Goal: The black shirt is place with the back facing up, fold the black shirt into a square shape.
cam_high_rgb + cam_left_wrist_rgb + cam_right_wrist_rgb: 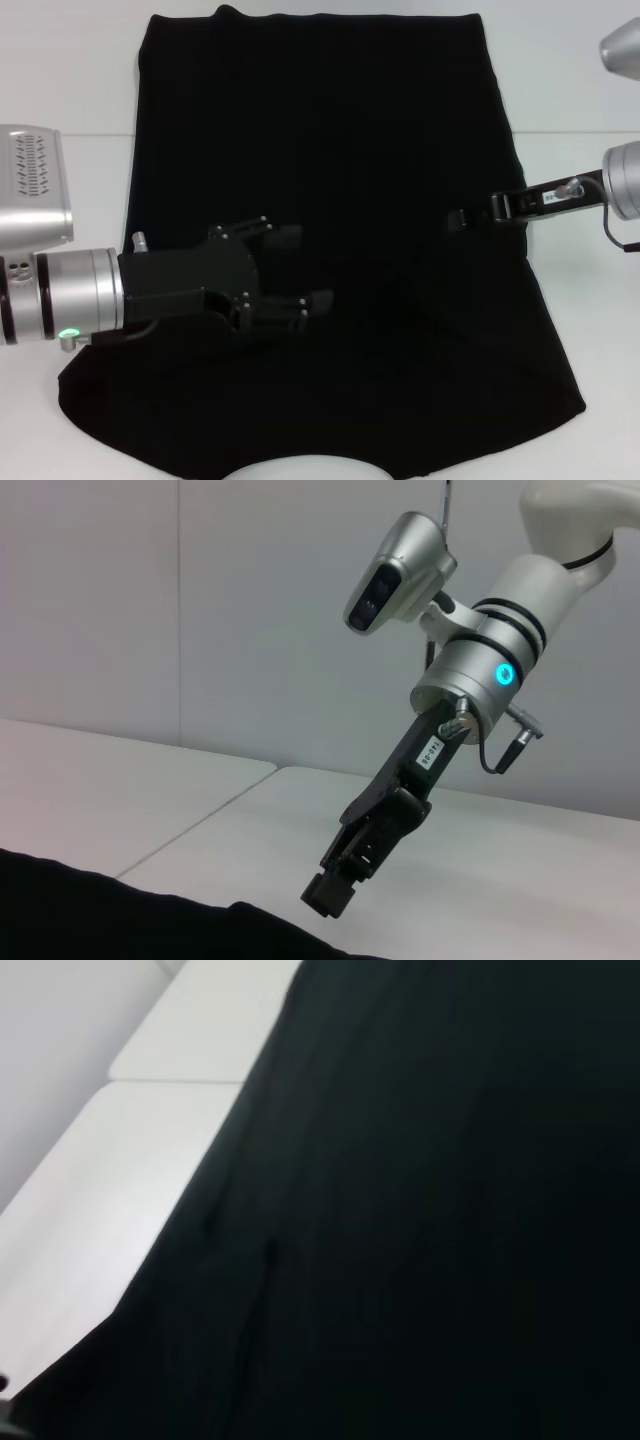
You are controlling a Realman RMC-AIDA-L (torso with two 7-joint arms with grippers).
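- black shirt (pixel 330 150): spread flat on the white table (pixel 60 90), plain side up, covering most of the middle; short sleeves flare out at the lower left and right.
- left gripper (pixel 300 270): over the shirt's left middle part, fingers (pixel 285 236) spread open with nothing between them; contact with the cloth cannot be judged.
- right gripper (pixel 462 217): at the shirt's right edge, about mid-height, low above the cloth; whether its fingers are parted or closed cannot be told.
- right wrist view: shirt fills most of it, table beside.
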